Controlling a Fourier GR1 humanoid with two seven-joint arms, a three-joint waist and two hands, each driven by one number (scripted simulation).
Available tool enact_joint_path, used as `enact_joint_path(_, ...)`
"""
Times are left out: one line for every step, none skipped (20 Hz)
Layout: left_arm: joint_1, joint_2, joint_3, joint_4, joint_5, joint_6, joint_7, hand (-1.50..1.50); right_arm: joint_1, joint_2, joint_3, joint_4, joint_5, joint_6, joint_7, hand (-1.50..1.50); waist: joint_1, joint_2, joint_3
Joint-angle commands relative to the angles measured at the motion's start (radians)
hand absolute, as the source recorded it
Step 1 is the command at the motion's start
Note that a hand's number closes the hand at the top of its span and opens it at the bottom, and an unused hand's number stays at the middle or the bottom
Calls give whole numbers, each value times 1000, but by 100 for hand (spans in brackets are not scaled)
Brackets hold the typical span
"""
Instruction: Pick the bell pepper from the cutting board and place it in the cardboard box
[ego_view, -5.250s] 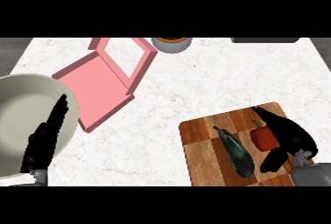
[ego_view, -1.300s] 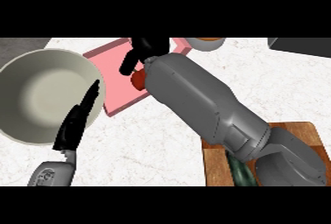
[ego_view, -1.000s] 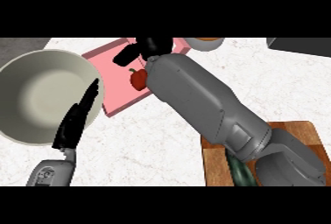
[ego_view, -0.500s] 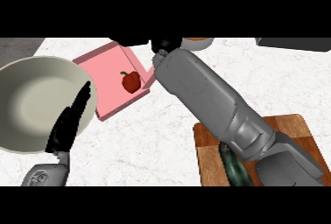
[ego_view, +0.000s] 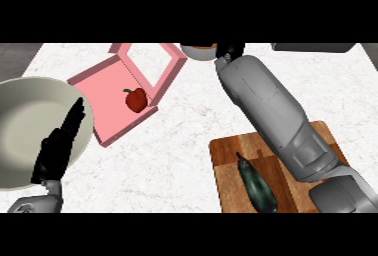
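Note:
The red bell pepper (ego_view: 135, 100) lies inside the pink cardboard box (ego_view: 105, 86), near its right wall, with nothing touching it. My right forearm stretches from the lower right up to the far edge of the counter. Only a small part of my right hand (ego_view: 232, 49) shows there, well to the right of the box and apart from the pepper. My left hand (ego_view: 62, 145) rests open at the lower left, fingers straight, over the rim of a big bowl. The wooden cutting board (ego_view: 227, 151) lies at the lower right, partly under my right arm.
A large pale bowl (ego_view: 22, 127) fills the left side, overlapping the box's left edge. A dark green long vegetable (ego_view: 256, 185) lies on the board. A round pot (ego_view: 198, 50) and a grey object (ego_view: 310, 47) stand at the far edge.
The pepper has left my right hand and now lies in the box. My right hand has pulled away to the right and back; the left hand has stayed put.

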Motion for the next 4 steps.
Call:
enact_joint_path(31,-14,-7,-31,-17,21,1,0,93,-96,-66,-13,-38,130,-63,-150,-26,1,2)
enact_joint_path(31,-13,-6,-9,-23,20,3,0,81,-110,-52,-36,-18,135,-33,-150,-32,-2,2)
enact_joint_path(33,2,17,11,-7,9,-37,0,144,-116,-64,-68,-36,191,-92,-150,-34,-1,2)
enact_joint_path(28,-30,-12,-19,-26,32,-6,0,111,-146,-85,-31,-41,237,-89,-150,-27,1,2)
